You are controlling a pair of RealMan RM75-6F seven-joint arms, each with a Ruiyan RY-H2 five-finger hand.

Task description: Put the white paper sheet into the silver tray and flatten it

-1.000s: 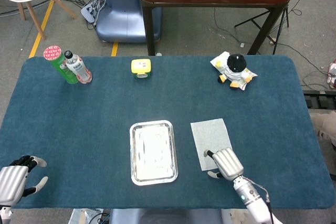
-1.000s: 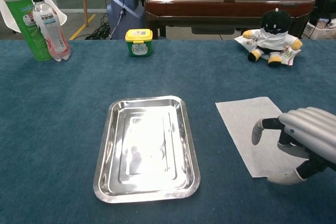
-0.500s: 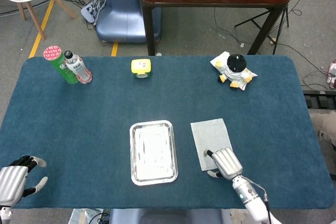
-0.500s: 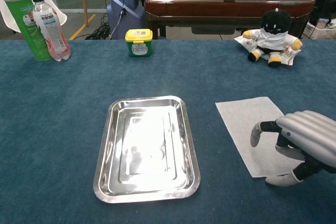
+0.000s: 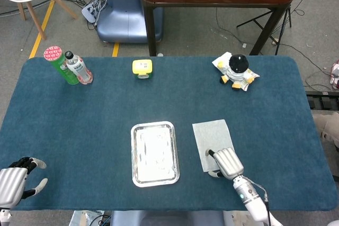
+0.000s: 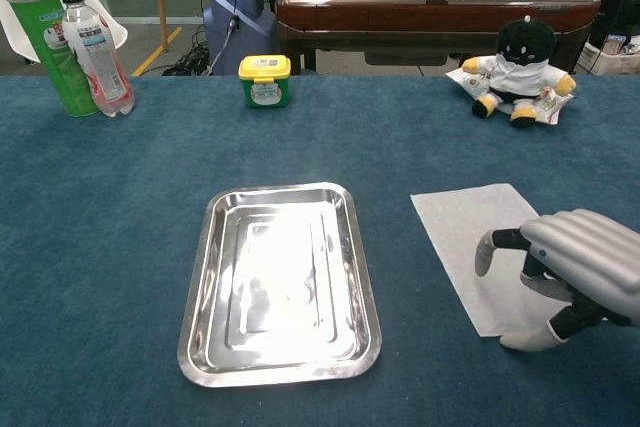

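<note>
The tray [image 6: 280, 282] lies flat on the blue surface [image 6: 120, 207], with the sheet [image 6: 470, 237] spread just to its right, apart from it. The right hand [image 6: 565, 272] sits over the sheet's near corner, fingers curled down around nothing I can see. The left hand [image 5: 13, 181], far left of the tray at the surface's near edge, has its fingers apart and holds nothing.

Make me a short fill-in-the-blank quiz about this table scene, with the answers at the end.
1. The white paper sheet lies on the ____ cloth, beside the silver tray.
2. The right hand is over the sheet's ____ end.
3. The tray holds ____.
4. The green jar has a ____ lid.

Answers: blue; near; nothing; yellow
</note>
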